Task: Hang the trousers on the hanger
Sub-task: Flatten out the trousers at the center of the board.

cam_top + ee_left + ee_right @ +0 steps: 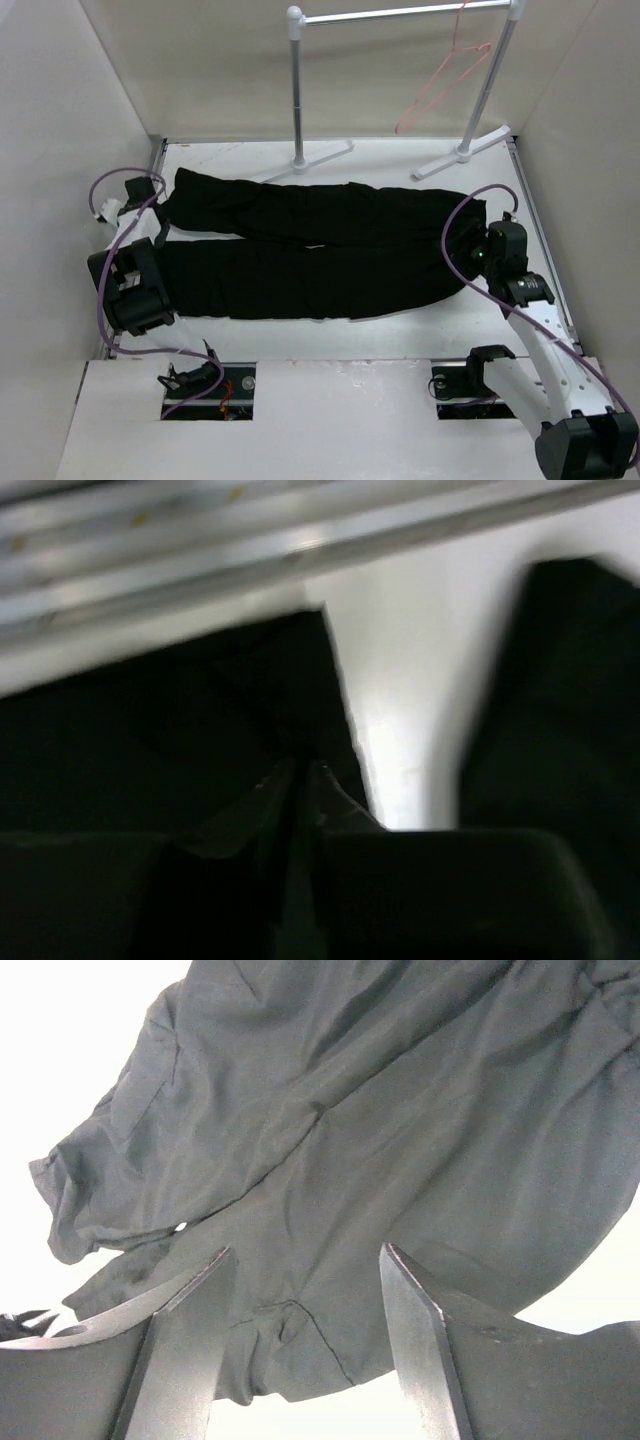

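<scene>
Currently: Securing Both Ends of the Trousers for the Lift

First, take the grip. The left jaws are empty and opening just over a cuff corner of the trousers (310, 250) at the left end of the table (400, 330). The wrist view is blurred, so verify that cloth is actually pinched once they close. The right jaws stand released above the waist end, holding nothing. Lower them onto a fold and take several layers, as thin soft cloth probably slips from a shallow bite. The trousers are plain black and lie flat, legs side by side pointing left, wrinkled at the waist. The hanger (437, 72), pink wire, hangs on the rack (297, 90) at the rear, well apart.
</scene>
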Motion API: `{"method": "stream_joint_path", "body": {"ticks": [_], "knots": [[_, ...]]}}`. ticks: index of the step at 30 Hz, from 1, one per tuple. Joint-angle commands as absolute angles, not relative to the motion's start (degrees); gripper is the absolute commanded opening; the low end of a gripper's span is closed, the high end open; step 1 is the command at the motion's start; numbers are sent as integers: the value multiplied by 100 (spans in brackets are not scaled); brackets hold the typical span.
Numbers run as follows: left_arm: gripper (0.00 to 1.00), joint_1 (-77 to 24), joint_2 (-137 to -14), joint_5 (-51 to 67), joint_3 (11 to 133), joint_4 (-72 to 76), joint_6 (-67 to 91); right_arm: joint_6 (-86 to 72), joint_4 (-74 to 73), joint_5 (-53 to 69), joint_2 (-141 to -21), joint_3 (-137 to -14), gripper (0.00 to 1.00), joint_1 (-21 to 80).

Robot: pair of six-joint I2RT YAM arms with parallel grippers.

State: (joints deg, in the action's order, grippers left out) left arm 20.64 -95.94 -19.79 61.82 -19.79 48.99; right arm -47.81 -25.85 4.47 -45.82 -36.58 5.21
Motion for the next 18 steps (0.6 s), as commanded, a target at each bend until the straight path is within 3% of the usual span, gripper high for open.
{"method": "stream_joint_path", "body": {"ticks": [1,4,6,8,9,11,13,16,18], "knots": [[18,1991,-9580,-2223,6819,-2003,4633,-4737,-2733,369,-4465,-3718,66,470],[39,1991,-9291,-2197,6952,-2048,4448,-4746,-2760,369,-4395,-3735,68,496],[47,2000,-8810,-2154,6760,-2196,4473,-4737,-2777,369,-4368,-3727,68,566],[48,1982,-8177,-2075,6331,-2311,4491,-4737,-2769,404,-4351,-3665,67,663],[48,1947,-7904,-2048,6111,-2372,4500,-4737,-2742,430,-4342,-3613,60,759],[46,1868,-7018,-1960,5356,-2749,4596,-4702,-2768,439,-4350,-3560,30,996],[43,1903,-6280,-1881,4750,-3170,4737,-4658,-2838,413,-4351,-3507,12,1234],[42,2306,-5250,-1662,3957,-3926,4878,-4641,-2935,369,-4359,-3472,9,1576],[42,2561,-4888,-1495,3631,-4270,4930,-4649,-2988,387,-4377,-3445,13,1735]]}}
